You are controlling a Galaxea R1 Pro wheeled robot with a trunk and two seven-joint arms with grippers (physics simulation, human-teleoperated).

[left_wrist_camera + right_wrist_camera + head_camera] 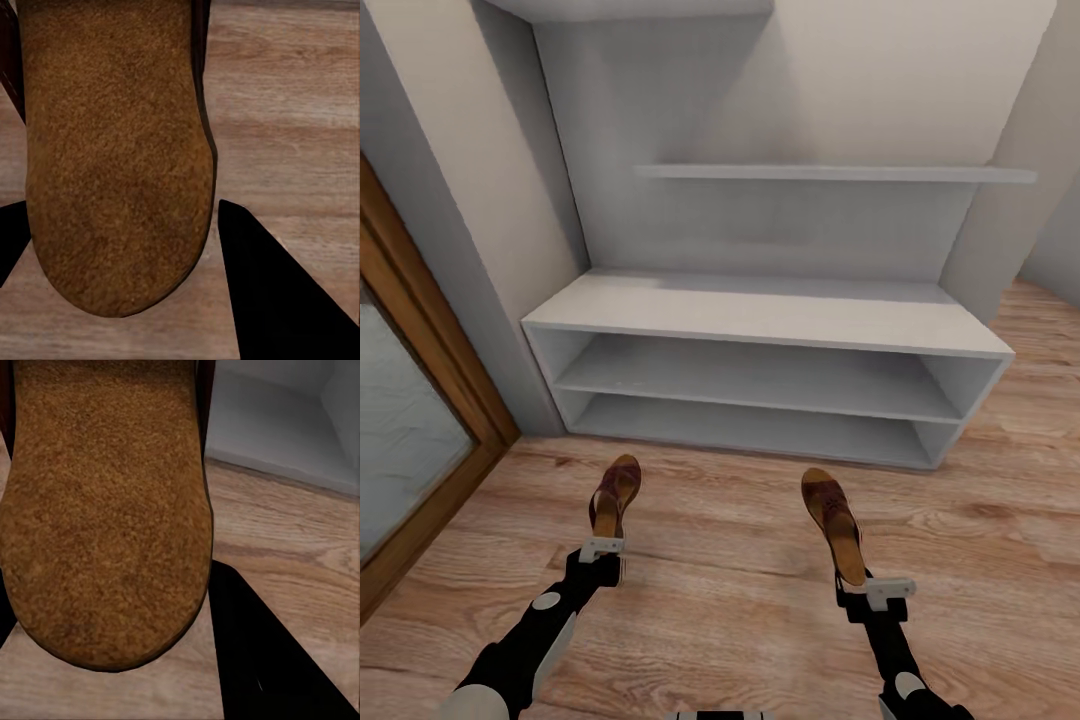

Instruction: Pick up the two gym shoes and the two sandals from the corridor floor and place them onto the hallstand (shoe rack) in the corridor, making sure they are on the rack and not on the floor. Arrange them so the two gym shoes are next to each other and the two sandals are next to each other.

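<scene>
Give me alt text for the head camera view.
Each gripper holds one brown sandal by its heel end, toes toward the empty white hallstand: left gripper with the left sandal, right gripper with the right sandal, over the wood corridor floor.

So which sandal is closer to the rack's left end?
The sandal in the left gripper, held nearer the mirrored door side; the other sandal, in the right gripper, sits toward the rack's middle.

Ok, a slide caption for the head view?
Each gripper, left and right, holds a brown sandal before the white hallstand.
</scene>
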